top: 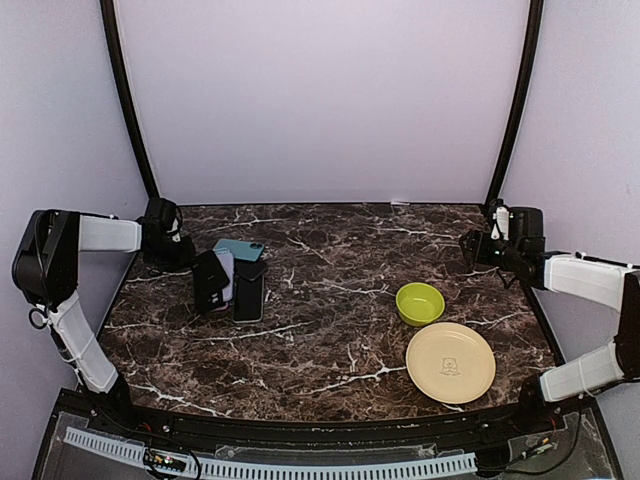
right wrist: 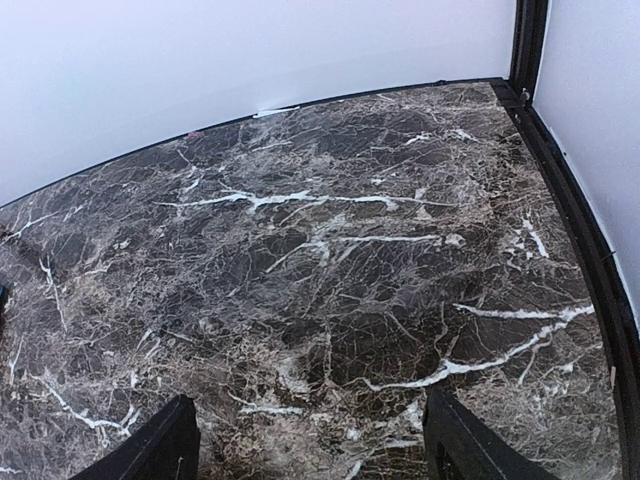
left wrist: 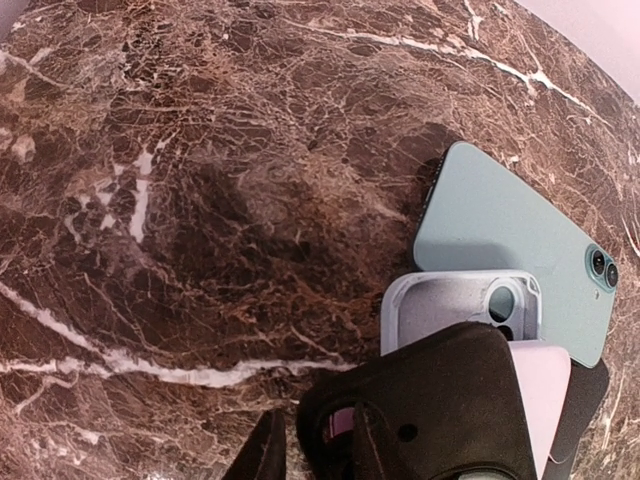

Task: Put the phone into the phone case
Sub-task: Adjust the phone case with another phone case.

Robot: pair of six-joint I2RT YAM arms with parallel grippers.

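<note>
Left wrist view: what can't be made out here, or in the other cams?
- Left wrist: left gripper jaws cut off by the bottom edge; open or shut unclear.
- Left wrist: black case hides the grey case's lower part.
- Top: pile too small to tell the stacking.
- Right wrist: pile out of frame.

Two arms, the left arm [top: 80, 345] at the table's [top: 330, 340] left edge and the right arm [top: 585, 280] at its right edge: smooth white tubular link shells, bulky black joint housings, a thin cable loop [top: 37, 319] by the left elbow, matte black wedge-shaped fingers [right wrist: 160, 450] on the right gripper [right wrist: 310, 400].
</note>
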